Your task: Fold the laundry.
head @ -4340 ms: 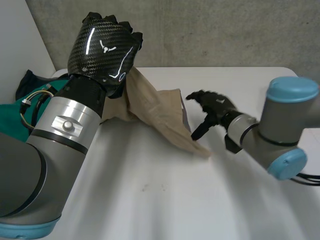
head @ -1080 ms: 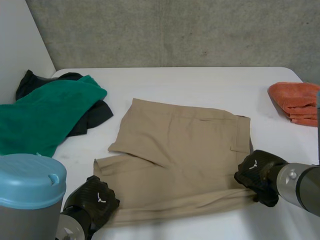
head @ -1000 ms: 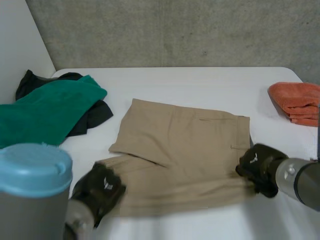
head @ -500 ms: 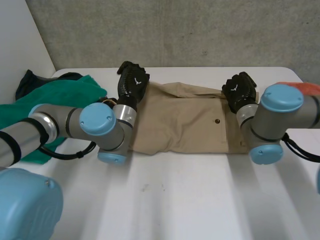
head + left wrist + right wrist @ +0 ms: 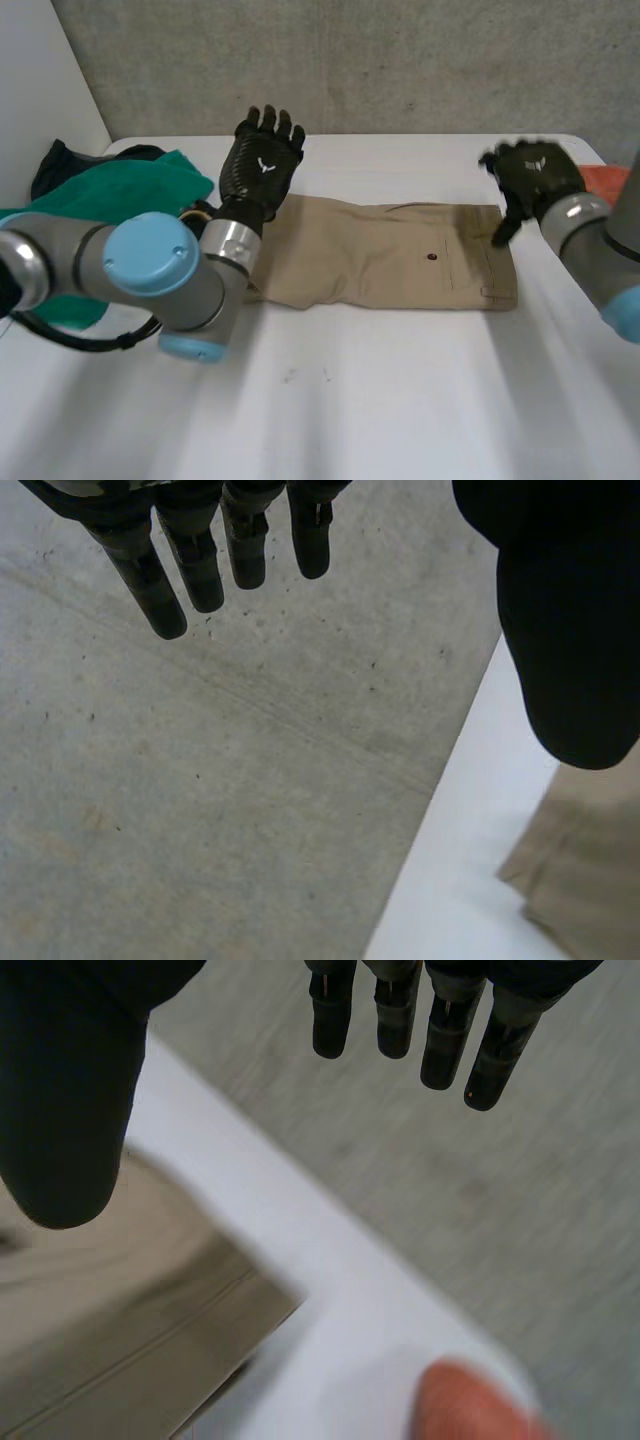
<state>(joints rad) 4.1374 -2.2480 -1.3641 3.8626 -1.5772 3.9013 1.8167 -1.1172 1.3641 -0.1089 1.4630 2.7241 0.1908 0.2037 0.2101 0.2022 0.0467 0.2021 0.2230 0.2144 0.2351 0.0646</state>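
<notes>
Having released the shorts, left hand and right hand are hovering straight-fingered, apparently above their far corners.

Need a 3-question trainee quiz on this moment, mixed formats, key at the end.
1. True or false: the left hand is gripping the khaki shorts.
2. The cloth heap beside the left arm is: A) green B) white C) yellow.
3. Fill in: the right hand is ___ (open or shut).

Key: 1 false, its fingers are straight and hold nothing. 2 A. 3 open.
</notes>
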